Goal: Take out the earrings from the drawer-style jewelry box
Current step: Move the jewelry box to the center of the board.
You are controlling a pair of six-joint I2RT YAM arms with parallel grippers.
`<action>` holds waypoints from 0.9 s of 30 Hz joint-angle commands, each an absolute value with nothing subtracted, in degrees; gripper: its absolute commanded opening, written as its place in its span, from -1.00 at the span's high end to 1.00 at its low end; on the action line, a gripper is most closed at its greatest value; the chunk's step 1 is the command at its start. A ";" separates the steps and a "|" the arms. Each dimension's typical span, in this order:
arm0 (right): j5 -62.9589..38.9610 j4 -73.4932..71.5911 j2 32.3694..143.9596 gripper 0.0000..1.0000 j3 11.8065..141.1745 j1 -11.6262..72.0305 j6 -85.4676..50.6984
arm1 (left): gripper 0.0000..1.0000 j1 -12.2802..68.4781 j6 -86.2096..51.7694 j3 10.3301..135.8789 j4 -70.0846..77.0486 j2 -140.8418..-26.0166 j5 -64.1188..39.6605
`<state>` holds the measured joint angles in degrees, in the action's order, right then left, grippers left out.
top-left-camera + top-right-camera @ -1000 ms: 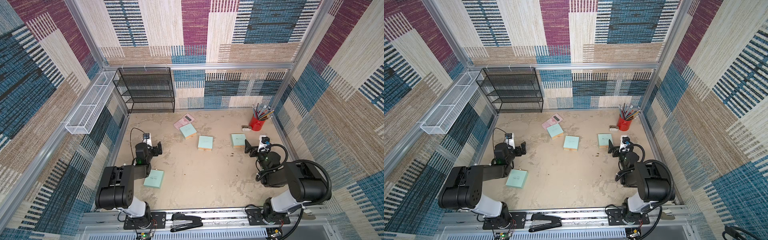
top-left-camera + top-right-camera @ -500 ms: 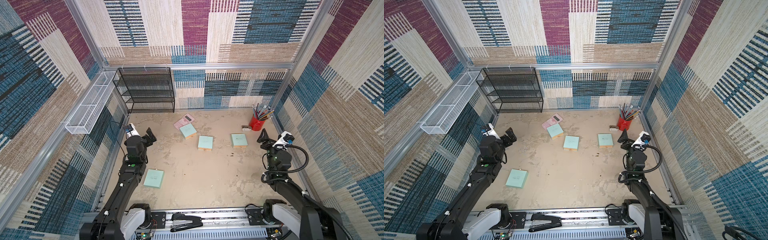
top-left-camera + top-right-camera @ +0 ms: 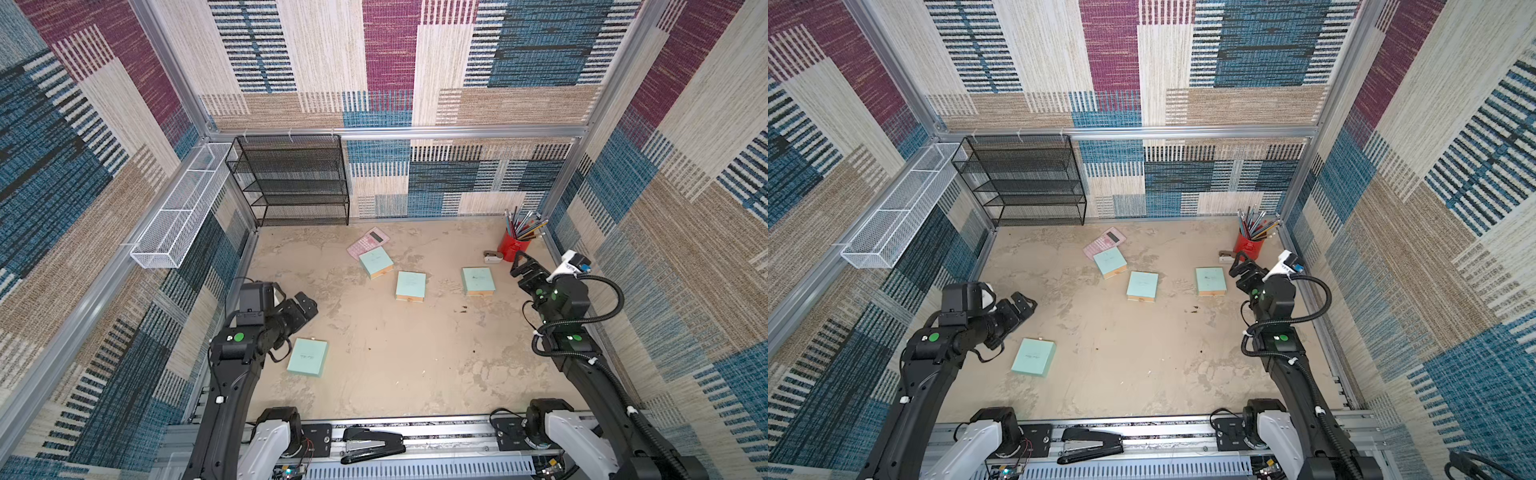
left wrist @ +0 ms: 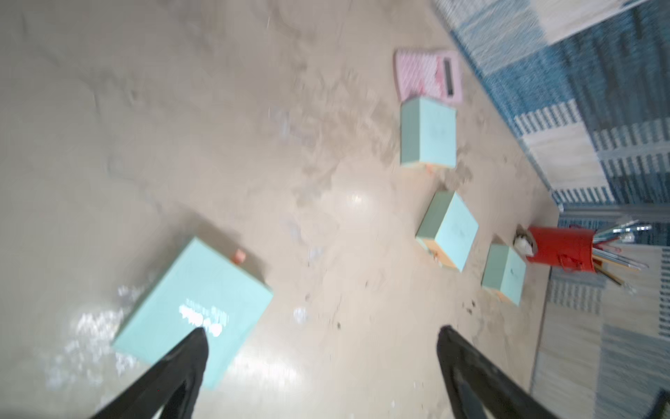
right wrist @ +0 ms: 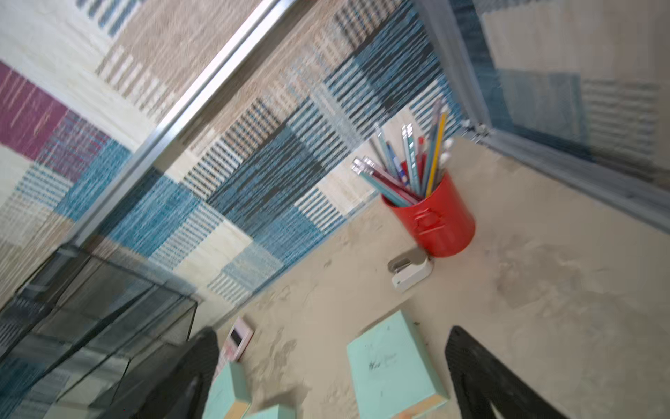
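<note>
Several mint-green drawer-style jewelry boxes lie on the sandy floor in both top views: one near the front left (image 3: 308, 357), three in a row farther back (image 3: 376, 264) (image 3: 410, 286) (image 3: 478, 280). Their tan drawer fronts look pushed in, and the earrings are hidden. My left gripper (image 3: 307, 305) hovers open, behind the front-left box (image 4: 195, 308), which lies under one fingertip in the left wrist view. My right gripper (image 3: 524, 266) stands open to the right of the rightmost box (image 5: 393, 366), with nothing between its fingers.
A pink calculator (image 3: 368, 243) lies behind the boxes. A red pencil cup (image 3: 513, 249) and a small white stapler (image 3: 493, 257) stand at the back right. A black wire shelf (image 3: 297, 183) lines the back wall, a white wire basket (image 3: 178, 208) the left wall. A black stapler (image 3: 372, 444) rests on the front rail.
Both arms have unfolded from their tucked pose and risen. The left gripper has stayed over the left side of the floor; the right one has gone toward the back right. Both stayed open.
</note>
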<state>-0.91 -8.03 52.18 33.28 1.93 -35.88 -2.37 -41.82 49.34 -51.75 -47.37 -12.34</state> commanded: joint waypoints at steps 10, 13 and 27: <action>-16.04 3.85 69.09 -0.99 46.32 27.22 -23.96 | -0.97 -4.04 -60.04 36.07 -52.40 -47.55 -14.15; -20.48 -1.48 72.86 -0.99 46.29 30.61 -24.98 | -0.97 -4.56 -63.63 31.69 -46.18 -46.79 -14.88; -21.62 -9.31 76.01 -0.99 46.32 31.55 -25.45 | -0.97 -4.98 -58.07 30.83 -32.22 -52.86 -5.64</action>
<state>-20.62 -6.15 76.05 46.83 31.48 -25.67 -4.86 -62.50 30.02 -37.87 -51.03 -8.38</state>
